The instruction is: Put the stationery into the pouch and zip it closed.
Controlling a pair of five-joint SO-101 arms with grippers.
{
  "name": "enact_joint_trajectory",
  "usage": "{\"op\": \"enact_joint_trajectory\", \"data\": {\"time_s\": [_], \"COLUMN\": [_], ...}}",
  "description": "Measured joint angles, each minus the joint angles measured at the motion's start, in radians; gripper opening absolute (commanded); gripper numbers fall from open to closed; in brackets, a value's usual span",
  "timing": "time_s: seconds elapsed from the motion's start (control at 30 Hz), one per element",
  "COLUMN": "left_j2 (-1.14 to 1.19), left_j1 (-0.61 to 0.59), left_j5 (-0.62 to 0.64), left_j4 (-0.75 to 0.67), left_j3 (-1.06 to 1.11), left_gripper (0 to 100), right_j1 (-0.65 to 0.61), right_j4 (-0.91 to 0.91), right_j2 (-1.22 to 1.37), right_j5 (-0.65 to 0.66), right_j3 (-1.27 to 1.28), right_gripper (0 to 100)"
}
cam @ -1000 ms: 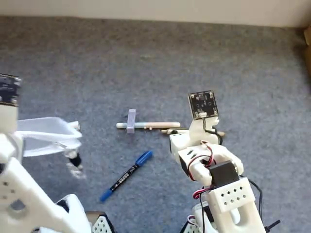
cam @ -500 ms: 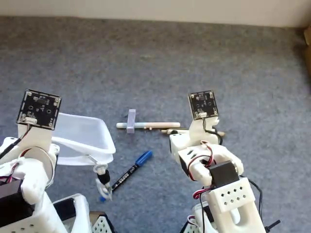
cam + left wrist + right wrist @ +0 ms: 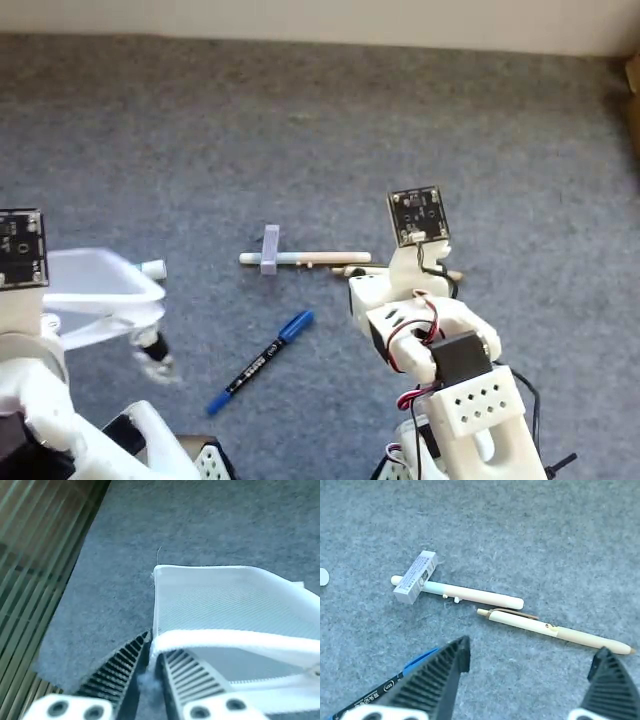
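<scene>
Left gripper (image 3: 150, 647) pinched shut on the pouch (image 3: 225, 605) rim; pouch held off the carpet (image 3: 300, 120) on my left, mouth apparently open. Right gripper (image 3: 532, 655) wide open, empty, above cream pen (image 3: 555, 630); eraser (image 3: 416, 576), blue marker (image 3: 262, 362) nearby. Loading not begun. Next: descend, close on pen

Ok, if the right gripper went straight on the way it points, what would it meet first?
Probably the cream click pen, lying across the gap ahead of the open right gripper; the white pen lies beyond it. Depth is unclear, so carpet might come first.
</scene>
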Motion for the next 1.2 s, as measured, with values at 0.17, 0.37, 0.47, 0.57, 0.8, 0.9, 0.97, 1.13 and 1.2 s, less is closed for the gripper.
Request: {"op": "enact_joint_trajectory", "data": {"time_s": [0.17,0.37,0.47,0.57,0.8,0.9,0.97,1.13,1.2], "left_j2": [0.0,-0.002,-0.028,-0.074,-0.222,-0.25,-0.253,-0.258,-0.258], "left_j1": [-0.178,-0.288,-0.281,-0.23,-0.112,-0.077,-0.048,0.068,0.14], "left_j5": [-0.075,-0.083,-0.083,-0.083,-0.083,-0.081,-0.061,0.009,0.058], "left_j4": [-0.04,-0.104,-0.114,-0.115,-0.117,-0.117,-0.117,-0.103,-0.086], "left_j3": [0.0,0.005,0.061,0.146,0.304,0.347,0.368,0.396,0.396], "left_gripper": [1,1,1,1,1,1,1,1,1], "right_j1": [0.0,0.0,0.0,0.0,0.0,0.0,0.0,0.0,0.0], "right_j4": [0.0,0.0,0.0,0.0,0.0,0.0,0.0,0.0,0.0], "right_j2": [0.0,0.0,0.0,0.0,0.0,0.0,0.0,0.0,0.0], "right_j5": [0.0,0.0,0.0,0.0,0.0,0.0,0.0,0.0,0.0], "right_j3": [0.0,0.0,0.0,0.0,0.0,0.0,0.0,0.0,0.0], "right_gripper": [35.4,35.4,35.4,35.4,35.4,35.4,35.4,35.4,35.4]}}
